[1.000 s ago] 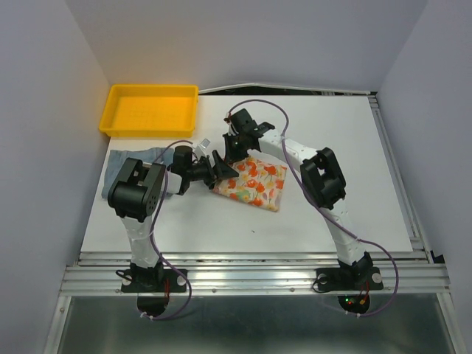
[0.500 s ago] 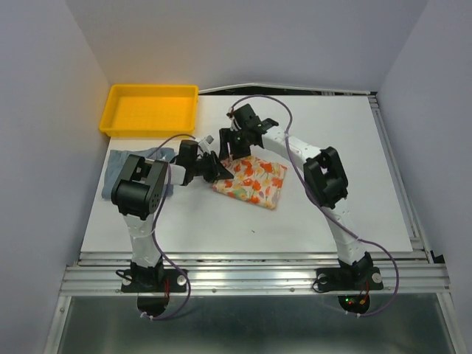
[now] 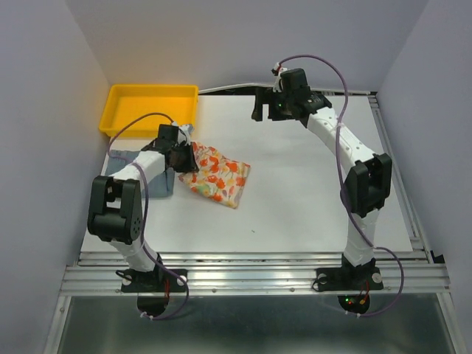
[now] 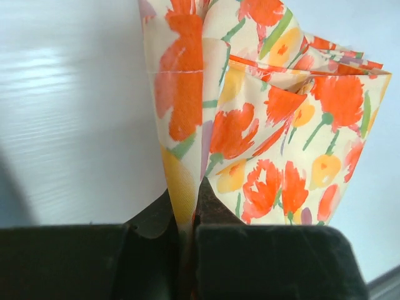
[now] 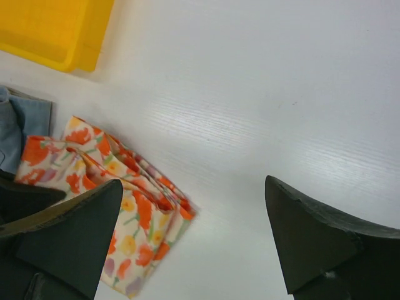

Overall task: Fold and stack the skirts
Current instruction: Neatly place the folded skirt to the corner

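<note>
White table closed in by plain pale walls
The white table (image 3: 310, 192) shows a faint streaked sheen under soft, even light; round it rise three pale grey-lilac walls, a left wall (image 3: 44, 110), a back wall (image 3: 243, 37) and a right wall (image 3: 435, 110). Ribbed aluminium rails (image 3: 251, 274) run along the table's near edge, with a dull metal panel (image 3: 251, 324) below them

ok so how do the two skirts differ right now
The floral skirt is printed orange, red and yellow; the blue skirt is plain. The floral skirt is pinched in the left gripper; the blue skirt is in no gripper. The blue skirt rests on the table.
</note>
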